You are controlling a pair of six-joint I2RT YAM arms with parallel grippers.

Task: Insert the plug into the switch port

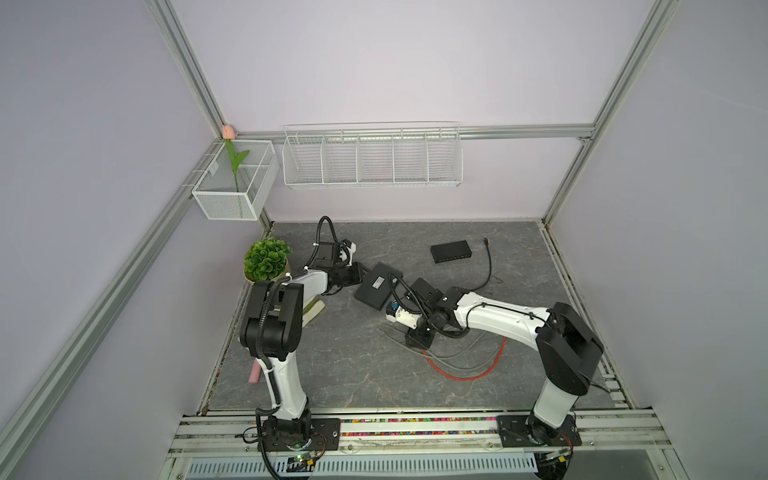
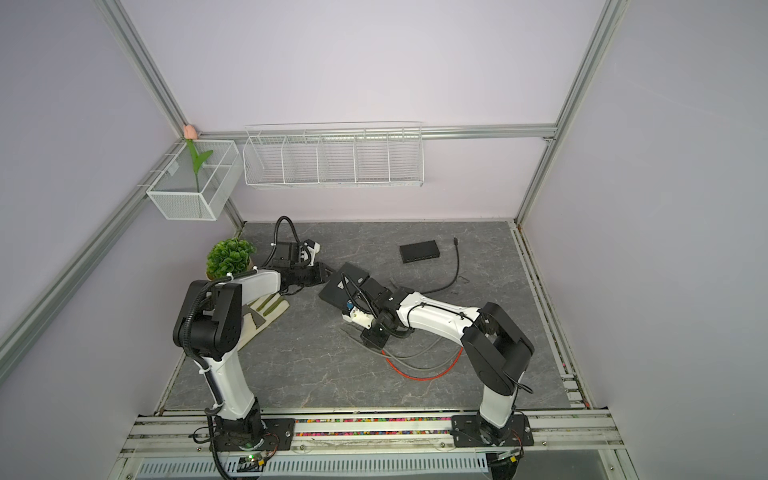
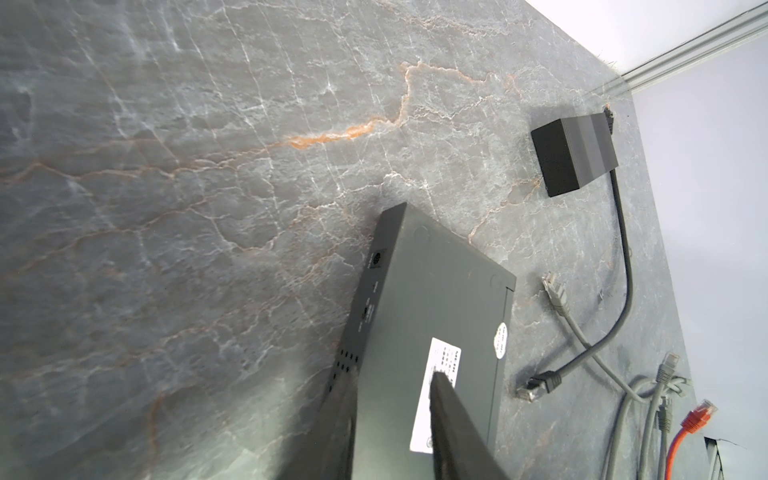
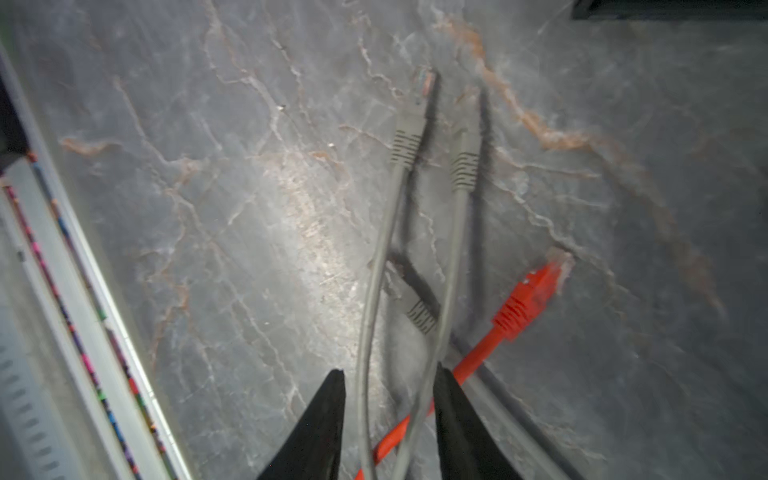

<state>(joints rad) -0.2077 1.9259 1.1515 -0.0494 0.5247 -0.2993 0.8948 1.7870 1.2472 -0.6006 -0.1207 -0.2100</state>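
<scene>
Your right claw stands partly open above the table, its matte black, wedge-shaped fingers apart and gripping nothing. Two smooth grey cables run loose through the gap between them. Follow those cables forward and you reach the grey plug and the second grey plug, lying side by side flat on the slab, well ahead of the fingertips. Each has a ribbed rubbery boot tapering to a small squared tip. A red plug of the same ribbed shape lies outside the gap, nearer the fingers than the grey pair, and its cable crosses under the grey ones.

The switch sits between your two arms, just beyond the right wrist. It is a flat, square-cornered box in dull dark grey. Your left claw is partly open beside it, gripping nothing — in the wrist view one finger overlaps the white label, the other the side wall beside rows of small vent holes.

The table is grey, stone-patterned, with white and rust-coloured veins. A small black box rests farther back, with a black cable curving past it.
</scene>
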